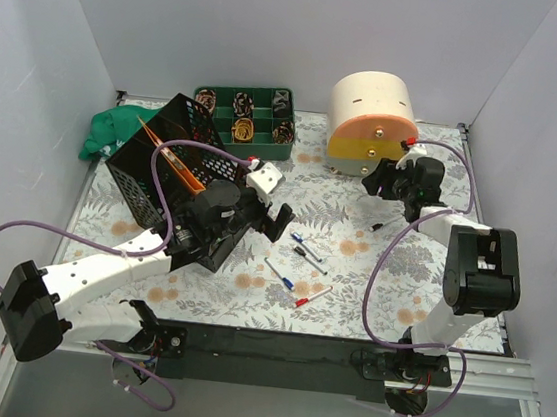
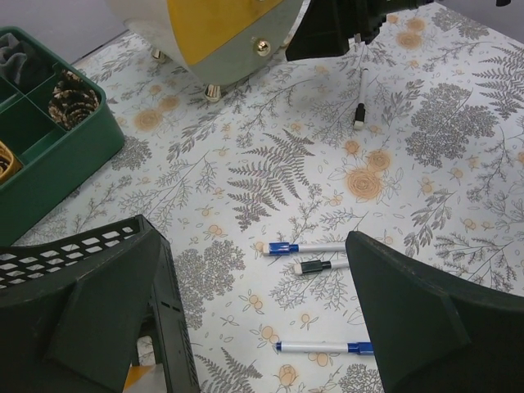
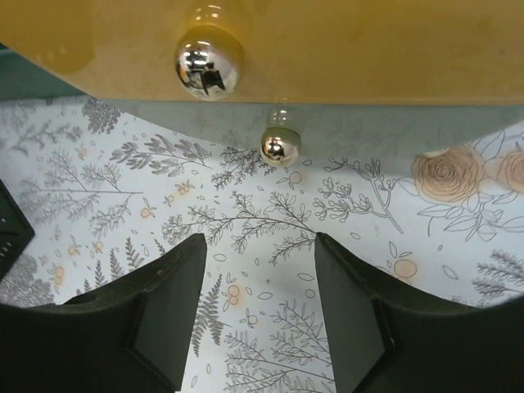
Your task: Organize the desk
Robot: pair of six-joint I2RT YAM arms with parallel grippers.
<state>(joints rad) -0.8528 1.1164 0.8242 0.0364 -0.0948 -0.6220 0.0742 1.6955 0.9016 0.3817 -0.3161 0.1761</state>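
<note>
The desk [image 1: 351,277] has a pale floral top. Several pens lie loose at its middle: a blue-capped one [image 1: 307,242] [image 2: 315,247], a black-capped one [image 1: 310,260] [image 2: 321,265], another blue one [image 1: 279,274] [image 2: 323,347] and a red-tipped one [image 1: 313,295]. My left gripper [image 1: 271,206] [image 2: 262,319] hangs open just left of the pens, its left finger beside the black mesh rack [image 1: 162,170] [image 2: 49,254]. My right gripper [image 1: 387,181] [image 3: 260,311] is open and empty, low over the desk, facing the grey-green base of the round container [image 1: 371,123] [image 3: 344,49].
A green compartment tray [image 1: 265,151] [image 2: 57,168] stands at the back with small items in it. A green cloth [image 1: 116,130] lies behind the rack. A thin white pen with a black end [image 1: 377,225] [image 2: 360,106] lies under the right gripper. Shiny round feet [image 3: 280,146] carry the container.
</note>
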